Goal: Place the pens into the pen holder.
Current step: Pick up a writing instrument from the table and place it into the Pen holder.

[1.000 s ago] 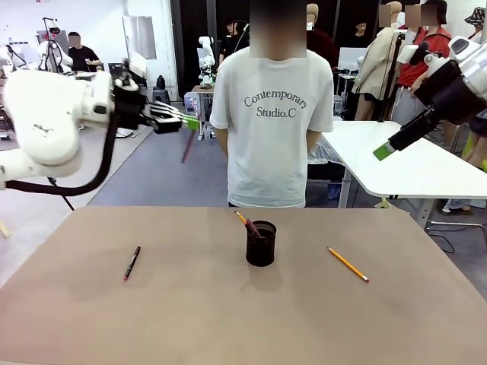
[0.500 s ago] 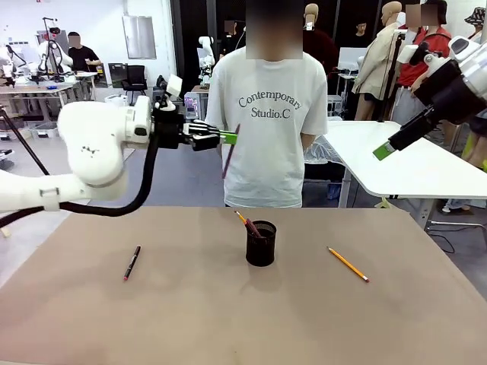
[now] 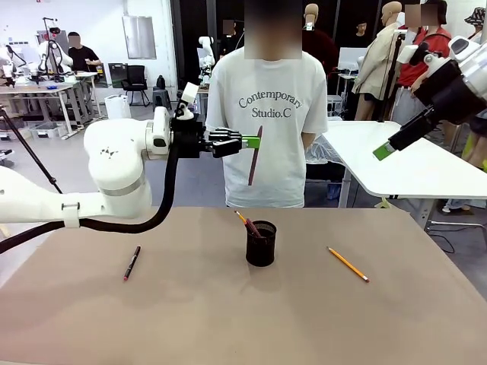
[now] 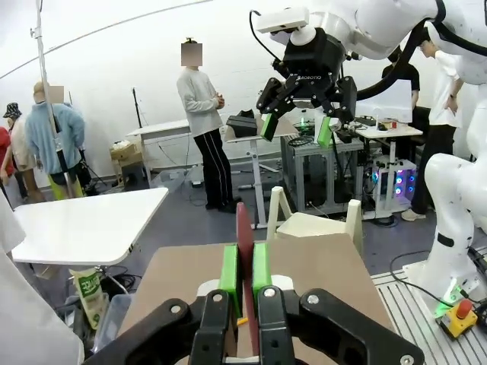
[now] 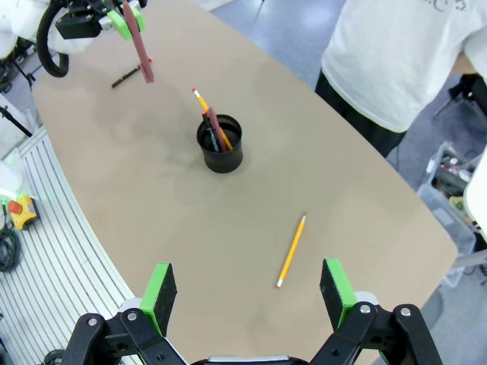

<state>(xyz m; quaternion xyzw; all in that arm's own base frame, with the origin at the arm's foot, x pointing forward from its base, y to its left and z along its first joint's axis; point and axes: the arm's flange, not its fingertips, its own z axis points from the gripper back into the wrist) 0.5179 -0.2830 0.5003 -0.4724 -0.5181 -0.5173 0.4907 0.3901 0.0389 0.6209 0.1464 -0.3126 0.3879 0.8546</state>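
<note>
My left gripper (image 3: pixel 254 141) is shut on a reddish-brown pen (image 3: pixel 255 157), which hangs upright high above the table, just left of and well above the pen holder (image 3: pixel 261 243). In the left wrist view the pen (image 4: pixel 244 237) sits pinched between the green pads (image 4: pixel 230 270). The black mesh holder has an orange pencil and a reddish pen sticking out of it. A black pen with red ends (image 3: pixel 132 263) lies on the table at left. To the right lies a yellow pencil (image 3: pixel 348 264). My right gripper (image 5: pixel 247 285) stands open, high above the table's right side, holding nothing.
A person in a white T-shirt (image 3: pixel 270 114) stands at the far edge, hands behind the back. A white table (image 3: pixel 403 163) stands behind at the right. The brown tabletop (image 3: pixel 228 319) is bare in front.
My left arm has swung to the right with the reddish-brown pen, from above the table's left side to near the holder. The right arm has stayed still.
</note>
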